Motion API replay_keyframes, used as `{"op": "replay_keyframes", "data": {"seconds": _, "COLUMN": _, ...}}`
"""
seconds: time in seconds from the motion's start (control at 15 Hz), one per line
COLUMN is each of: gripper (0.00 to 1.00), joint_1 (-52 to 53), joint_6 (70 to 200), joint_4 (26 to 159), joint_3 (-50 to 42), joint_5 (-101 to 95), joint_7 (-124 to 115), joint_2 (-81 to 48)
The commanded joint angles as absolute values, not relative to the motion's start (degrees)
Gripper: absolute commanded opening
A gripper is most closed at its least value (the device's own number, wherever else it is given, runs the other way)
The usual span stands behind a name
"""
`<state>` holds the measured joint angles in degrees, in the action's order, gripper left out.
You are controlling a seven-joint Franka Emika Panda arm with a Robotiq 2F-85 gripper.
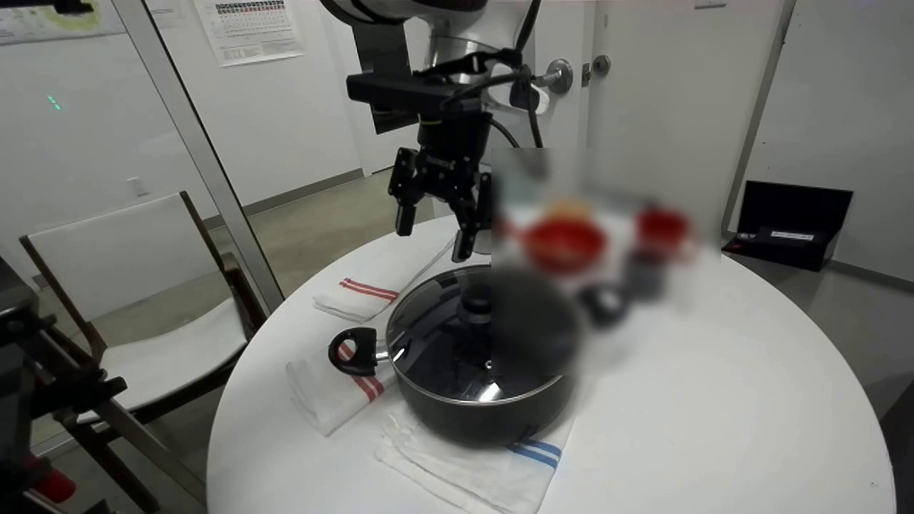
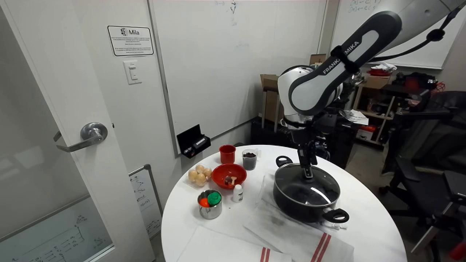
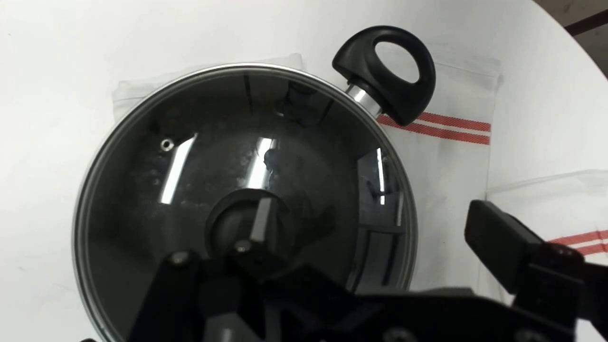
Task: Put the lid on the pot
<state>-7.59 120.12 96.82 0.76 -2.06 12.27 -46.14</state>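
The lid [image 1: 435,335], clear glass with a metal rim and dark knob [image 1: 475,300], sits flat on the pot's rim in both exterior views and also shows in an exterior view [image 2: 296,189] and the wrist view [image 3: 204,114]. The pot [image 1: 475,425] is wide and black with black side handles, and its body shows in an exterior view [image 2: 293,208]. My gripper [image 1: 434,233] is open and empty, above the lid and apart from it. In the wrist view, my gripper [image 3: 370,221] has its fingers wide apart, one over the knob area, one past the rim.
White towels with red stripes [image 2: 302,236] lie beside and under the pot. A red bowl [image 2: 222,173], red mug [image 2: 227,154], cup of dark grains [image 2: 249,162], metal cup [image 2: 210,211], white bottle [image 2: 237,194] and pale balls [image 2: 200,178] share the table. Part of an exterior view is blurred.
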Motion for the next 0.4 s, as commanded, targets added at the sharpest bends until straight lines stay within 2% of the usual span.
{"op": "replay_keyframes", "data": {"seconds": 0.0, "gripper": 1.0, "joint_1": -6.1, "joint_6": 124.9, "joint_4": 106.9, "joint_3": 1.4, "joint_5": -1.9, "joint_7": 12.2, "joint_2": -38.6}}
{"op": "replay_keyframes", "data": {"seconds": 0.33, "gripper": 1.0, "joint_1": -3.9, "joint_6": 128.2, "joint_4": 114.7, "joint_3": 2.7, "joint_5": -2.5, "joint_7": 13.2, "joint_2": -32.2}}
